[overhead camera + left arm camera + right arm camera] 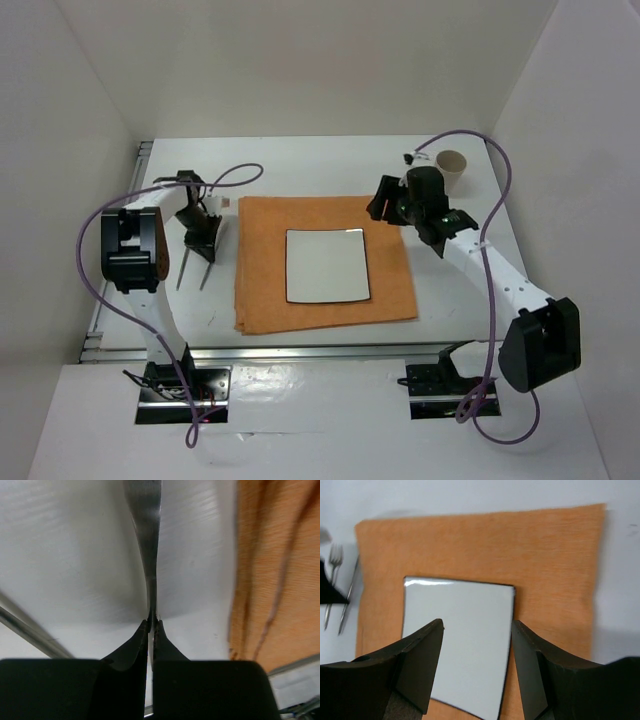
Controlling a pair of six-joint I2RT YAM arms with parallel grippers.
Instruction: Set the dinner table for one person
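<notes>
The left gripper (152, 622), arm folded low, is clenched on the thin handle of a metal utensil (145, 530) on the white table (300, 165) just left of the orange cloth (320, 305); the right gripper (477, 625), arm stretched forward, hangs spread and empty above the cloth beside the plate (327, 265).

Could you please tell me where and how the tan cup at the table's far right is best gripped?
Take the cup across its round side wall, coming from the near side; it stands upright, mouth up, so the wall probably offers opposing faces.
</notes>
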